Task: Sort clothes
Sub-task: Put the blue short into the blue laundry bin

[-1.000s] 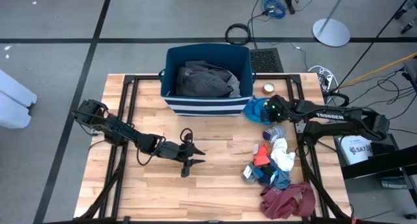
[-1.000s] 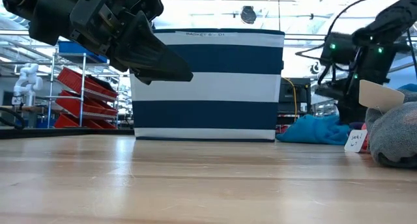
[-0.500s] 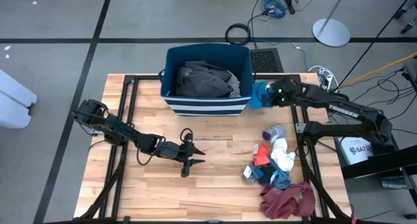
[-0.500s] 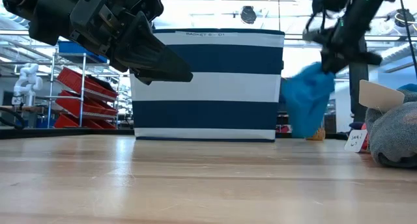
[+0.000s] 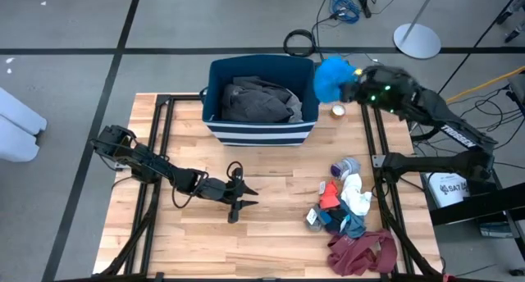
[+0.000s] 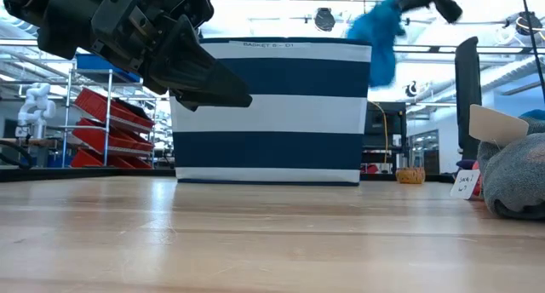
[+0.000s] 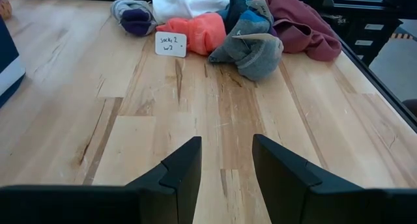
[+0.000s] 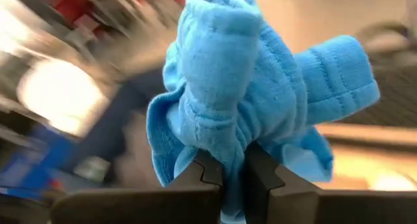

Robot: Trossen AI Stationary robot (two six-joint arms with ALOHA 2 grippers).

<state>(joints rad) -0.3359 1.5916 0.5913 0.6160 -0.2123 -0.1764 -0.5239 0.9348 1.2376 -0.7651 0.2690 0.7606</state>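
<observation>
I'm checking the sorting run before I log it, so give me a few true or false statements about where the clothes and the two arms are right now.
1. The right gripper is shut on the bright blue garment. True.
2. The bright blue garment lies flat on the table. False: it hangs in the air by the bin's right rim.
3. The bin already holds a dark grey garment. True.
4. The left gripper holds a sock. False: its fingers are apart over bare wood, holding nothing.
5. The maroon garment lies at the near end of the pile, right of the table's middle. True.
</observation>
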